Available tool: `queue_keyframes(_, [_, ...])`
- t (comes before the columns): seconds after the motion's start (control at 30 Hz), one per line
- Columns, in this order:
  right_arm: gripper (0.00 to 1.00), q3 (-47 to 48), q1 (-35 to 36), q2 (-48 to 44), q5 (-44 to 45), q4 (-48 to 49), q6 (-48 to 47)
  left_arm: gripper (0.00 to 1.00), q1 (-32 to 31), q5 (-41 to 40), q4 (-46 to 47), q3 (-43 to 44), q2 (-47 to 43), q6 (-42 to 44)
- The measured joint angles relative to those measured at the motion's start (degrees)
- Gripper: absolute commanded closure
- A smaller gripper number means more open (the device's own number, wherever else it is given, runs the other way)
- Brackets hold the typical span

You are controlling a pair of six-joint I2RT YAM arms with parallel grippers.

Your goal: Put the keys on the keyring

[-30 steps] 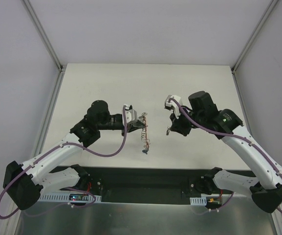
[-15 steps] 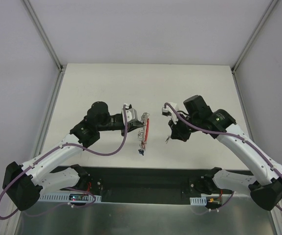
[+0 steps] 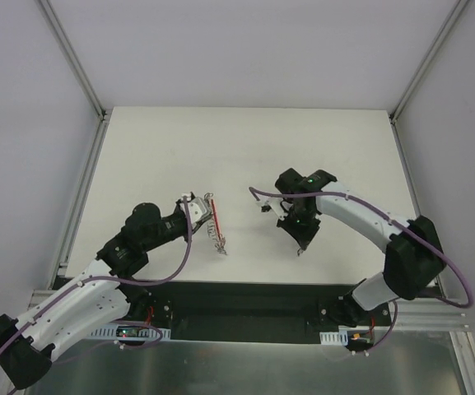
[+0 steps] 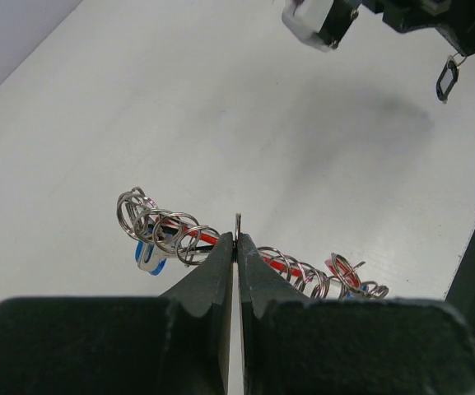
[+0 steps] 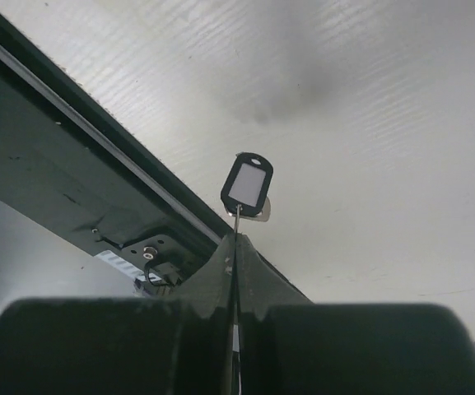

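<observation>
The keyring [image 4: 183, 234] is a bunch of silvery rings with a red tag and a blue-headed key [image 4: 149, 257] hanging from it. My left gripper [image 4: 238, 239] is shut on one of its rings and holds the bunch above the table. In the top view the keyring [image 3: 214, 224] hangs at the left gripper [image 3: 204, 212], left of centre. My right gripper [image 5: 235, 236] is shut on a thin metal loop carrying a black key [image 5: 247, 183] tag. In the top view the right gripper [image 3: 300, 243] points toward the near edge, right of centre. That black tag [image 4: 446, 80] also shows in the left wrist view.
A black strip [image 3: 245, 296] runs along the table's near edge, close under the right gripper, and its dark rail [image 5: 64, 156] fills the left of the right wrist view. Grey walls with metal rails [image 3: 81, 214] bound the white table [image 3: 245, 148] on three sides.
The left arm has drawn back toward the near left, carrying the keyring. The right arm has swung down toward the near edge with the black tag.
</observation>
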Motion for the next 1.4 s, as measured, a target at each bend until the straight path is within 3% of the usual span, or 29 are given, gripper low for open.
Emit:
queue_keyframes(0.3, [0.99,8.66,6.34,18.93,4.22,0.48,-0.83,1.00,0.00,-3.89,-5.25,-2.91,-10.62,-1.29])
queue_keyframes(0.6, [0.99,18.16,10.75,30.18,5.75,2.05,-1.27,1.00,0.00,-3.87,-6.99,-4.20,-14.27,-1.55])
queue_keyframes(0.83, [0.96,22.27,13.31,34.07,7.06,2.51,-1.22,1.00,-0.02,-3.82,-7.69,-4.20,-14.21,-1.57])
queue_keyframes(1.4, [0.80,25.64,16.11,36.09,10.29,4.66,-0.61,1.00,-0.02,-3.52,-7.67,-4.20,-13.14,-2.08])
